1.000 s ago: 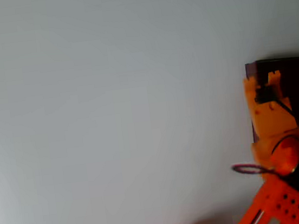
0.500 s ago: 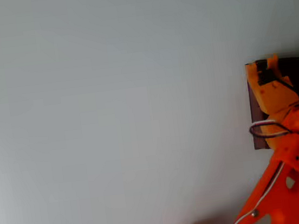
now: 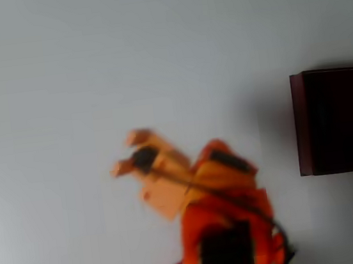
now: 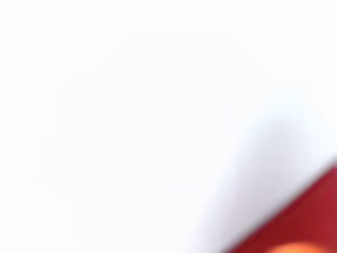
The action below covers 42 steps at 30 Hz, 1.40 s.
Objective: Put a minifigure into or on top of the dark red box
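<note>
In the overhead view, the orange two-finger gripper (image 3: 126,154) hangs over the bare pale grey table (image 3: 59,69), blurred by motion, well to the left of the dark red rectangular box with its near-black inside (image 3: 339,121). Its two finger tips stand only a little apart, so it is nearly closed; whether it holds anything cannot be made out. A dark blob sits just behind the fingers; it is too smeared to tell whether it is part of the arm. The tiny black minifigure cannot be made out; against the dark inside of the box it would be hard to spot.

In the wrist view, washed-out white table covers most of the picture, with a dark red edge, probably the box (image 4: 300,221), at the lower right corner.

Judging by its kind, the minifigure should be light, stiff and slippery, best pinched across the torso.
</note>
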Each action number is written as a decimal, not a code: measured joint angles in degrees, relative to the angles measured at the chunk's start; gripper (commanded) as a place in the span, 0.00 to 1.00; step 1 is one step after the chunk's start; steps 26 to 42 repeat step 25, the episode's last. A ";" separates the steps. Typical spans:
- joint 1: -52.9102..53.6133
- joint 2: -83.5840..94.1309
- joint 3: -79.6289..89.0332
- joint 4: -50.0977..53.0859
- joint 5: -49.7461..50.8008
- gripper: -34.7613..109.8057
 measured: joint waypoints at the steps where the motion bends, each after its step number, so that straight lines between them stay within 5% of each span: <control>1: -4.92 5.80 3.60 -0.97 -0.26 0.24; 7: -32.43 35.07 26.10 -5.45 -5.36 0.24; 15: -53.79 54.67 46.23 -7.47 -15.56 0.24; 42: -54.93 59.15 55.72 -9.49 -15.91 0.24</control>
